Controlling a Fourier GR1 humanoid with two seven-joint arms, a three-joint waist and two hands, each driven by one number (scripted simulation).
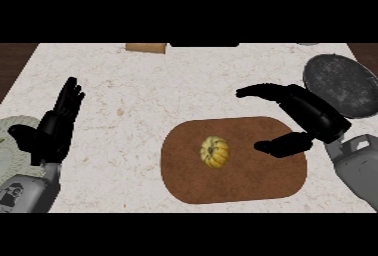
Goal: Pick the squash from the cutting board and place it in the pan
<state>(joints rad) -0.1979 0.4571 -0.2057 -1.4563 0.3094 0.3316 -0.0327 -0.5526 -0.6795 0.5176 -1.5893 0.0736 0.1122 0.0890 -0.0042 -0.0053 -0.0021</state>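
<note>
The small yellow ribbed squash [215, 151] lies ungrasped on the brown oval cutting board [251, 180]. The right robot hand [306, 112] hovers released near it; the left robot hand [55, 125] rests open. Reaching step, I'd judge: close round it next, then carry it to the dark round pan [341, 85] beyond.

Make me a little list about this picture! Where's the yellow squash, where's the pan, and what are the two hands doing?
squash: yellow, lying mid cutting board, untouched
board: brown, on the counter
pan: dark, round, far right of counter, no squash inside
right hand: open, over the board's right edge, apart from the squash
left hand: open, fingers up, resting at the left
</note>
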